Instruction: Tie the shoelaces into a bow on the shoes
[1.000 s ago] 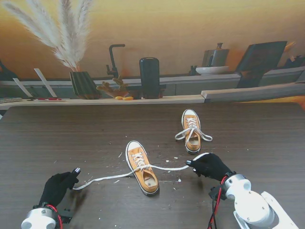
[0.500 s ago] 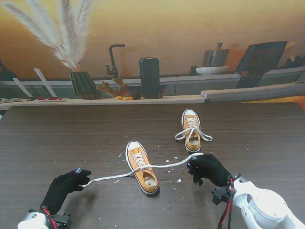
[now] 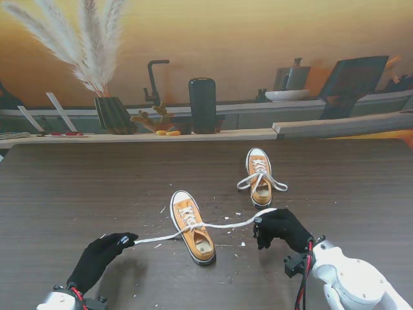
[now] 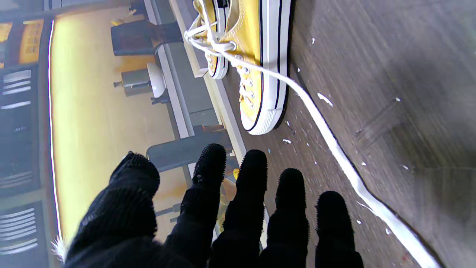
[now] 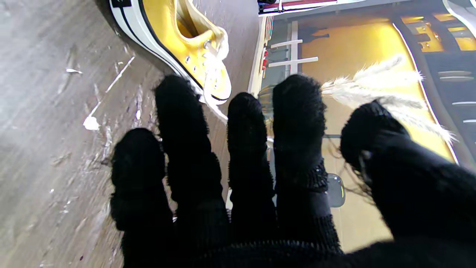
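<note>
Unbranded yellow shoe (image 3: pixel 192 227), white lace (image 3: pixel 227 225)

two yellow sneakers on the table — the nearer shoe (image 3: pixel 192 226) and the farther shoe (image 3: pixel 260 175). two black-gloved hands — left hand (image 3: pixel 103 257), right hand (image 3: pixel 281 227). one black faucet (image 3: pixel 153 81), one vase of pampas grass (image 3: pixel 113 113), one dark canister (image 3: pixel 202 105).

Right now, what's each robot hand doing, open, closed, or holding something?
Left robot hand: open, not touching the lace.
Right robot hand: partly open, at the right lace.
</note>
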